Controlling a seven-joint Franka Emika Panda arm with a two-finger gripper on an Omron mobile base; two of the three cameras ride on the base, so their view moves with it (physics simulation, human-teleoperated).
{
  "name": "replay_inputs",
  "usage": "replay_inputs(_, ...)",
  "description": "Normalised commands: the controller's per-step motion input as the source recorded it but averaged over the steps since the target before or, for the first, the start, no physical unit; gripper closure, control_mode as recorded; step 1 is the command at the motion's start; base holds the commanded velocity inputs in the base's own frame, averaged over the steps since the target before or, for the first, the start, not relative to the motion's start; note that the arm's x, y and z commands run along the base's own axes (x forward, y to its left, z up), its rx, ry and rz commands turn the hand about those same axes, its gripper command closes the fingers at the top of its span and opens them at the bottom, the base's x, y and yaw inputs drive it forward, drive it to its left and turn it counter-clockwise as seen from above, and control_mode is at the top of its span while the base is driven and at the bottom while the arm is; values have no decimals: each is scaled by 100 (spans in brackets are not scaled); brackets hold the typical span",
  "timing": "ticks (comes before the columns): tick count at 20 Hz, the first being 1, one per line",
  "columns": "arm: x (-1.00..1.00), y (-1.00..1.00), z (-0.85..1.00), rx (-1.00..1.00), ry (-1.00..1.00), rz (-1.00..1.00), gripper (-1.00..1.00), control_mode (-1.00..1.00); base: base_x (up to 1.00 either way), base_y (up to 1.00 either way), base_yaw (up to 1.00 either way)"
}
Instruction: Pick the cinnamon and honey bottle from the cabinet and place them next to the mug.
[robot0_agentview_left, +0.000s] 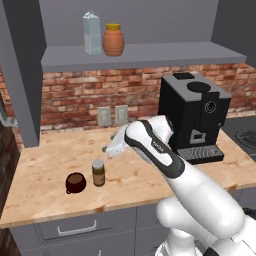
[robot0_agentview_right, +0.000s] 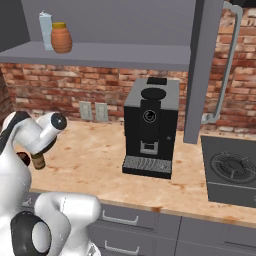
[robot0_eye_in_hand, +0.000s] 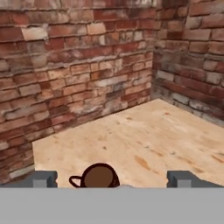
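1. On the wooden counter (robot0_agentview_left: 50, 160), the cinnamon (robot0_agentview_left: 98, 173) stands upright just beside the mug (robot0_agentview_left: 75, 182), on the side nearer the coffee machine (robot0_agentview_left: 194, 117). Jar and mug look slightly apart, not touching.
2. Gripper (robot0_eye_in_hand: 112, 180): in the hand view the two finger tips (robot0_eye_in_hand: 43, 179) sit far apart at the bottom corners, so the jaws stand wide. Nothing between them, nothing clamped.
3. Hand view looks along the counter toward the brick wall (robot0_eye_in_hand: 78, 65); the mug shows low in the middle, between the two tips but beyond them, handle to its left in that view.
4. Left base view: the hand end of the arm (robot0_agentview_left: 150, 142) hangs above the counter, just past the cinnamon, not touching it. Fingers themselves are hard to make out there.
5. Honey bottle (robot0_agentview_left: 113, 40) stands upright on the cabinet (robot0_agentview_left: 145, 55) shelf, right beside a pale carton (robot0_agentview_left: 92, 33), apparently touching or nearly so.
6. Right base view: the honey bottle and carton sit at the far left end of the shelf; the cinnamon peeks out behind the arm at the left edge.
7. Coffee machine sits on the counter against the wall, well apart from jar and mug. Two wall sockets (robot0_agentview_left: 112, 115) behind.
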Motion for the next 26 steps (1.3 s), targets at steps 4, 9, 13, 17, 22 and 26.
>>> replay_inputs(4, -2, -40, 48, 0, 14, -38, -100, -100, 0, 0, 0)
replay_inputs(9, 2, -48, 41, -2, 20, -42, -100, -100, 0, 0, 0)
replay_inputs(13, 0, -45, 30, -8, 16, -36, -100, -100, 0, 0, 0)
replay_inputs(17, -3, -30, 60, -5, 5, -29, -100, -100, 0, 0, 0)
replay_inputs(22, -72, 0, 100, 0, -15, -6, -100, -100, 0, 0, 0)
replay_inputs(26, -58, 0, 100, 0, -26, 0, -100, -100, 0, 0, 0)
